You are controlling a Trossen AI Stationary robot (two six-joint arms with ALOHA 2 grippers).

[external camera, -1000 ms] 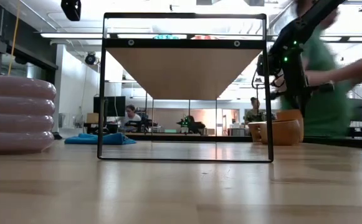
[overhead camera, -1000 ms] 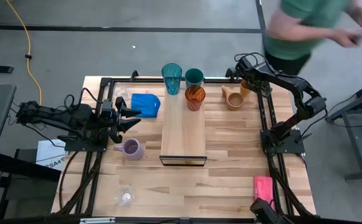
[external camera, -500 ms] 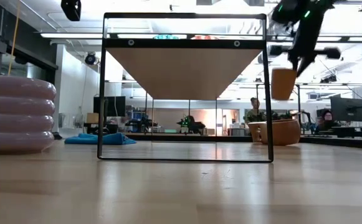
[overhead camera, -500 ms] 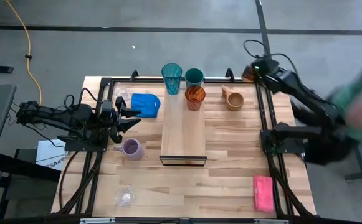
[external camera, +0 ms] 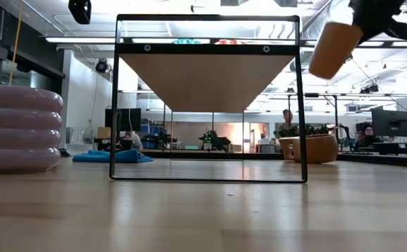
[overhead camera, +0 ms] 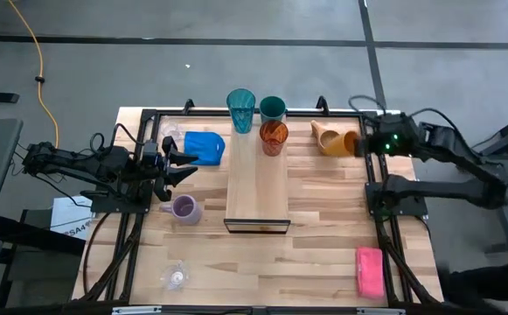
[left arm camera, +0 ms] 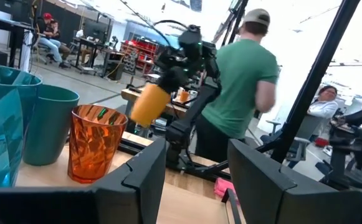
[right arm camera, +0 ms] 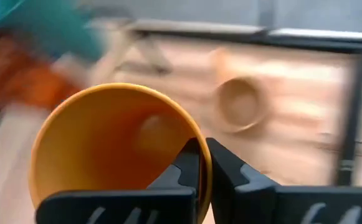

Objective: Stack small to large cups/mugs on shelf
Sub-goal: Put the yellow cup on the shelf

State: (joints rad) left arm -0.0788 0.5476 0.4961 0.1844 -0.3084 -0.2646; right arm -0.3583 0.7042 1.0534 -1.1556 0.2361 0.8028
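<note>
Three cups stand at far end of shelf [overhead camera: 256, 188]; right pincer [overhead camera: 365, 143] beside tan mug [overhead camera: 326, 138], clamped on orange cup [overhead camera: 345, 142].
Low view: cup tilted, above shelf top.
Right wrist view: fingers pinch rim.
Left pincer [overhead camera: 184, 164] waits open beside shelf.
Next: level cup, lower slowly onto bare board.

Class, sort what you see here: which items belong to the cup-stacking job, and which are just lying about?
Job: shelf; teal tumbler; green cup; orange glass; tan mug; lavender mug; clear glass; yellow cup in right gripper.
Lying about: blue cloth; pink sponge.
</note>
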